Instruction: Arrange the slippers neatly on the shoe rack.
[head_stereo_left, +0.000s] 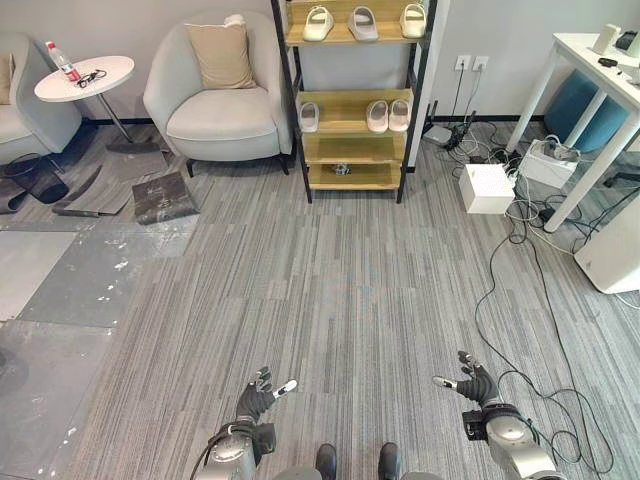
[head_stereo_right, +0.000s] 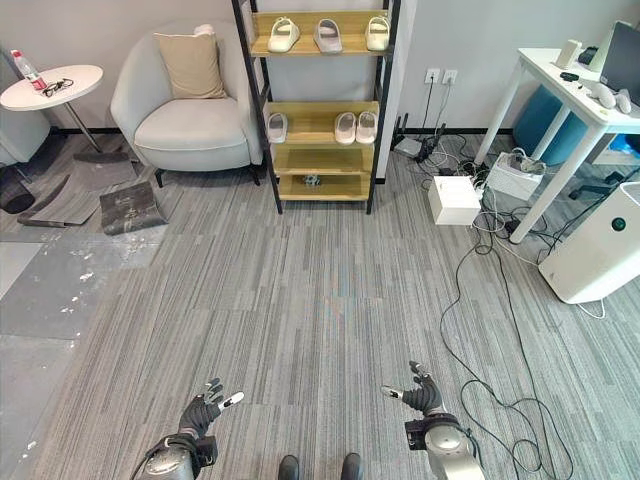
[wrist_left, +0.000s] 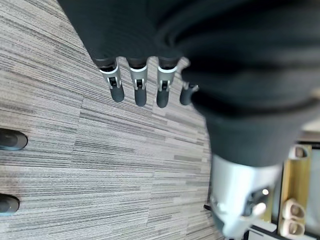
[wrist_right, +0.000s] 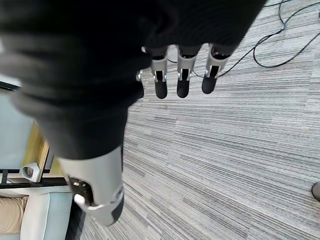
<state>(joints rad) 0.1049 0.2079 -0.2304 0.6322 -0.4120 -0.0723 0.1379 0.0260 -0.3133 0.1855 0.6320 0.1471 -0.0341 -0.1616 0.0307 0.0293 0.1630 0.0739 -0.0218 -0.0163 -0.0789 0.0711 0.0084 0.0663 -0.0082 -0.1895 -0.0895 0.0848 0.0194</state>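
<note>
Six slippers (head_stereo_left: 377, 115) sit on the shoe rack (head_stereo_left: 352, 150) at twelve o'clock: three on the top shelf, three on the one below. Left hand (head_stereo_left: 258, 397) at seven o'clock, right hand (head_stereo_left: 474, 381) at five, both over the carpet, fingers straight, holding nothing.

shoe rack (head_stereo_left: 348, 110) has light matt wood shelves in a black metal frame, slippers (head_stereo_left: 387, 115) look smooth pale plastic or foam, floor (head_stereo_left: 330, 270) is striped grey carpet, armchair (head_stereo_left: 218, 105) is matt grey cloth.
</note>
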